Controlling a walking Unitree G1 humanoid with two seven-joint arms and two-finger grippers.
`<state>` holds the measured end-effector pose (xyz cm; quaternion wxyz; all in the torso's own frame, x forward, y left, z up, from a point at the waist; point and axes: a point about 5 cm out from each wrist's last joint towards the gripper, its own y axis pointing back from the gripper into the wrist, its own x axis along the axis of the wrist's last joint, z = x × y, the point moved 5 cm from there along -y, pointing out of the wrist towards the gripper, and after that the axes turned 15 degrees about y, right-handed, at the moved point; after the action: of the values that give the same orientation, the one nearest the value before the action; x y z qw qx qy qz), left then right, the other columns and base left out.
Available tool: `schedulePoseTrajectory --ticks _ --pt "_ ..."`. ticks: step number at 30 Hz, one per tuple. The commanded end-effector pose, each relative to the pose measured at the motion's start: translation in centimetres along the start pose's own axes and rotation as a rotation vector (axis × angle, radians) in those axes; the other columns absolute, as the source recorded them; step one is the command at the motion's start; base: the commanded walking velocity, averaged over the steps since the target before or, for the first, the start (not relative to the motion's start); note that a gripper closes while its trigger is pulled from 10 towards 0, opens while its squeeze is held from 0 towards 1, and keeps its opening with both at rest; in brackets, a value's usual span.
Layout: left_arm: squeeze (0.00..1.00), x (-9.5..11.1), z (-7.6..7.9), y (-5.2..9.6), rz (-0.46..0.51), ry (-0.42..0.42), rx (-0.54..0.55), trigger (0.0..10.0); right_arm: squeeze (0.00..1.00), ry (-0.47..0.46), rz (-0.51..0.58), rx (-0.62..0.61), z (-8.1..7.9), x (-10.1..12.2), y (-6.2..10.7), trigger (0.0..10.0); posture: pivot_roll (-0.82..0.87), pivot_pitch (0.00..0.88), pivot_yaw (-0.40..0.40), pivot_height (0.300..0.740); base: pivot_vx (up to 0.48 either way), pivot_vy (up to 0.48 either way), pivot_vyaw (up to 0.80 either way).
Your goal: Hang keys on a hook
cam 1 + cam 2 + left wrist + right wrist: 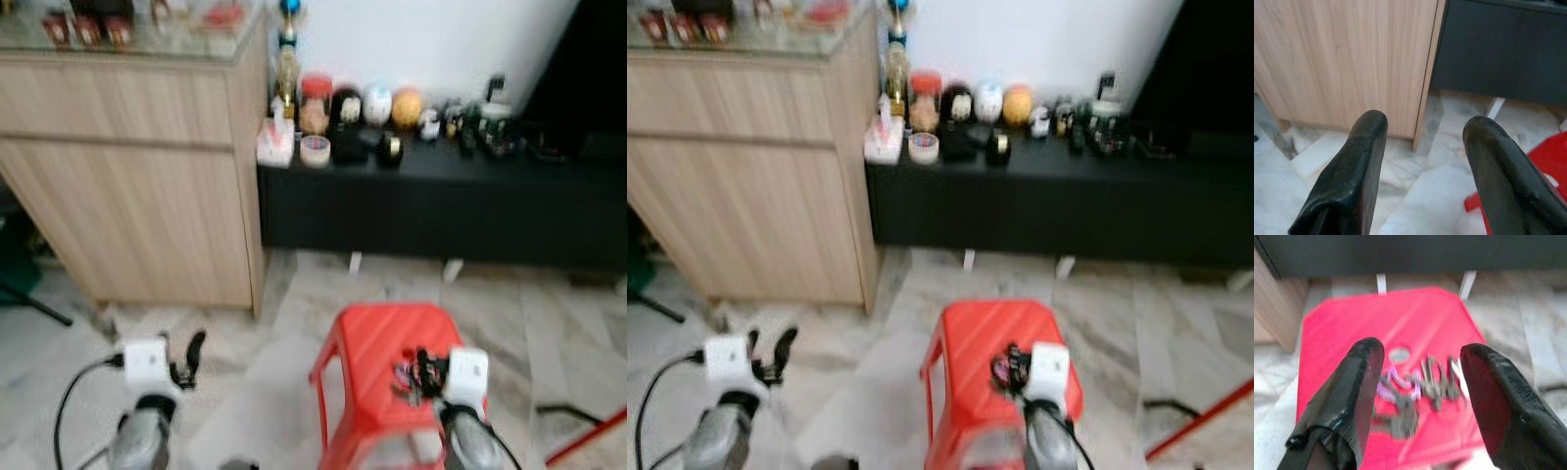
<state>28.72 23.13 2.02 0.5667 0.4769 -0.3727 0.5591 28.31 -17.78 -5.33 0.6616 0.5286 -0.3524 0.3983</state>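
The keys (1420, 391) lie near the middle of the red stool (1342, 333), under the right claw (1420, 382) with fingers spread apart, while the left claw (1425, 161), also apart, hangs over bare floor (1415, 196).

A pale marble-patterned floor (255, 382) was observed throughout. A light wood-grain cabinet (137, 166) with a glass-covered top was positioned at the left, directly beside a low black console (441, 211) set against a white wall (431, 44). Assorted small ornaments (377, 117) were lined along the console top.
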Motion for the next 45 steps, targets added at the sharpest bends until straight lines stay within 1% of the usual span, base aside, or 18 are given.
schedulePoseTrajectory --ticks 1,3,7,8,9,12,16,29,45 --pt "0.00 -0.1 -0.2 0.1 -0.013 -0.008 0.000 10.0 0.00 -0.020 -0.034 -0.007 0.3 -0.5 0.0 10.0 0.11 0.000 -0.095 0.656 0.000 0.000 0.00" --pt "0.00 -0.1 -0.2 0.2 -0.016 -0.010 0.000 10.0 0.00 -0.024 -0.054 -0.012 0.4 -0.9 -0.1 10.0 0.12 0.000 -0.094 0.656 0.000 0.000 0.00" --pt "0.00 -0.1 -0.3 0.3 -0.018 -0.012 -0.001 10.0 0.00 -0.022 -0.037 -0.025 0.7 -0.4 -0.3 10.0 0.12 0.000 -0.096 0.656 0.000 0.000 0.00" --pt "0.00 -0.1 -0.3 0.3 -0.019 -0.013 -0.001 10.0 0.00 -0.015 -0.034 -0.020 0.6 -0.2 -0.4 10.0 0.12 0.000 -0.095 0.656 0.000 0.000 0.00" --pt "0.00 -0.1 -0.3 0.3 -0.020 -0.014 0.000 10.0 0.00 0.015 -0.030 0.002 0.2 0.0 -0.5 10.0 0.12 0.000 -0.095 0.656 0.000 0.000 0.00" --pt "0.00 -0.1 -0.3 0.2 -0.021 -0.014 -0.002 10.0 0.00 0.019 -0.019 0.012 -0.1 0.2 -0.5 10.0 0.11 0.000 -0.095 0.641 0.000 0.000 0.00" --pt "0.00 -0.1 -0.1 0.2 -0.024 -0.012 -0.006 10.0 0.00 0.009 0.002 0.000 0.1 0.4 -0.4 10.0 0.11 0.000 -0.094 0.611 0.000 0.000 0.00" --pt "0.00 -0.2 -0.3 0.5 -0.028 -0.014 -0.001 10.0 0.00 0.007 0.005 0.009 -0.2 0.2 -0.2 10.0 0.12 0.000 -0.092 0.611 0.000 0.000 0.00" --pt "0.00 -0.2 -0.3 0.5 -0.026 -0.013 0.004 10.0 0.00 0.002 0.007 0.017 -0.4 0.4 -0.3 10.0 0.12 0.000 -0.097 0.611 0.000 0.000 0.00"
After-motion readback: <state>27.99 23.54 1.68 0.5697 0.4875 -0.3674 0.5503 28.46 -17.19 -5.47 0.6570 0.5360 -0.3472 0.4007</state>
